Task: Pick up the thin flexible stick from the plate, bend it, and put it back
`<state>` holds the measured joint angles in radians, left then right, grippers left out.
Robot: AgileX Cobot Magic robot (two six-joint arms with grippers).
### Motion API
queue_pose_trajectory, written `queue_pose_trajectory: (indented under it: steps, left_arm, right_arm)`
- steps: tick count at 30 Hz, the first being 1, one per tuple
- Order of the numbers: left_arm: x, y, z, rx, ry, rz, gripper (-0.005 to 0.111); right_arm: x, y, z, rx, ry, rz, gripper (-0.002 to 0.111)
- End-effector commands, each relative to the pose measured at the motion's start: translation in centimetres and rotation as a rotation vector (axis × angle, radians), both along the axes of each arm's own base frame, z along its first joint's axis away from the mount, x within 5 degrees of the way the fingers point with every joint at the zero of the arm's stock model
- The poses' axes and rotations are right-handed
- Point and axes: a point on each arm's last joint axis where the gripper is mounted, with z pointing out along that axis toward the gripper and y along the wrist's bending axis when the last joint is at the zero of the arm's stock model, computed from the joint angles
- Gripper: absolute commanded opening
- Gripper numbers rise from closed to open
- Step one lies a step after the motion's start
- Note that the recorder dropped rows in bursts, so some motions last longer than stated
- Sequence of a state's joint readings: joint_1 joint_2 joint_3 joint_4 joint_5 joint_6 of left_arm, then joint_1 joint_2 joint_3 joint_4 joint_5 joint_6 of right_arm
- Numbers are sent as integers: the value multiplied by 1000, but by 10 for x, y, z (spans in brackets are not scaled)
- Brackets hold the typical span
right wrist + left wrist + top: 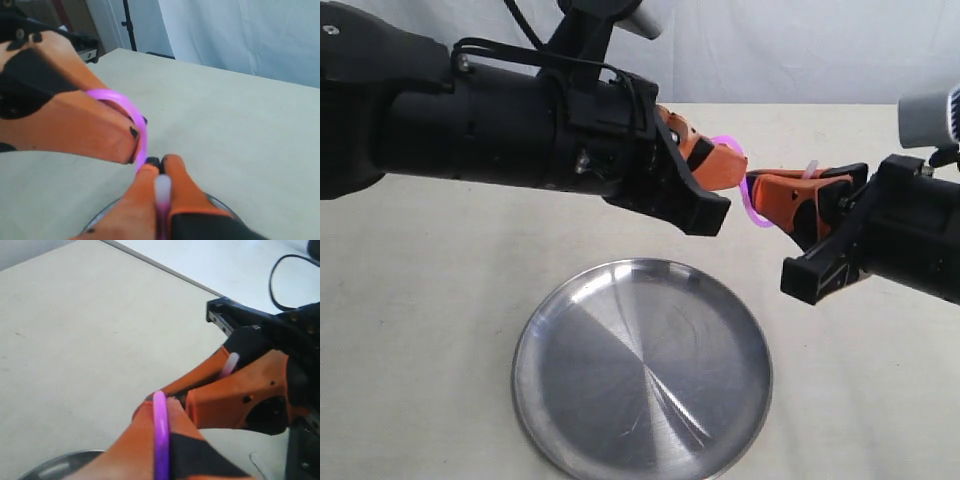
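The thin flexible stick (pixel 752 205) is held in the air above the plate, bent into a tight pink loop between my two grippers. My left gripper (pixel 728 165) is shut on one end; the stick (pixel 160 435) runs between its orange fingers. My right gripper (pixel 756 186) is shut on the other end, and the whitish tip (pixel 162 191) shows between its fingers (pixel 181 179). The stick's curve (pixel 131 111) arches past the left gripper's finger. The two sets of fingertips almost touch. The silver plate (pixel 560 350) lies on the table below, with nothing on it.
A pale table surface (pixel 420 300) stretches round the plate. A white backdrop (pixel 240 35) and a dark stand pole (pixel 127 24) rise beyond the table's far edge. A black cable (pixel 280 275) loops over the right arm.
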<state>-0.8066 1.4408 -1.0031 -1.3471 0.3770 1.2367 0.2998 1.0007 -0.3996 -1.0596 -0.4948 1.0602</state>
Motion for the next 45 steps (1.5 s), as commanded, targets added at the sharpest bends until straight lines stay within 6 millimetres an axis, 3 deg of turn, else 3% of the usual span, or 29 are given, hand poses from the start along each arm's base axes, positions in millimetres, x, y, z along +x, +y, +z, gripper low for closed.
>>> queue_pose_trajectory:
  steps: [1, 5, 17, 20, 25, 29, 45]
  left_arm:
    - [22, 12, 7, -2, -73, 190, 0]
    - [29, 18, 7, -5, -64, 214, 1]
    - [30, 20, 3, 22, -56, 200, 3]
    - [28, 20, 1, 38, -37, 188, 14]
    - [25, 20, -1, 53, 2, 166, 47]
    - [28, 26, -4, 76, 44, 183, 56]
    - [60, 114, -36, 541, 242, 421, 56]
  right_arm:
    - [-15, 17, 17, 165, -68, 208, -1]
    - [-9, 12, 12, 146, -15, 127, -1]
    - [-9, 12, 13, 157, -16, 127, -1]
    - [-9, 12, 13, 157, -16, 127, -1]
    - [-9, 12, 12, 154, -14, 124, -1]
    - [-7, 10, 10, 136, 10, 84, -1]
    - [-1, 2, 3, 117, 92, -38, -1]
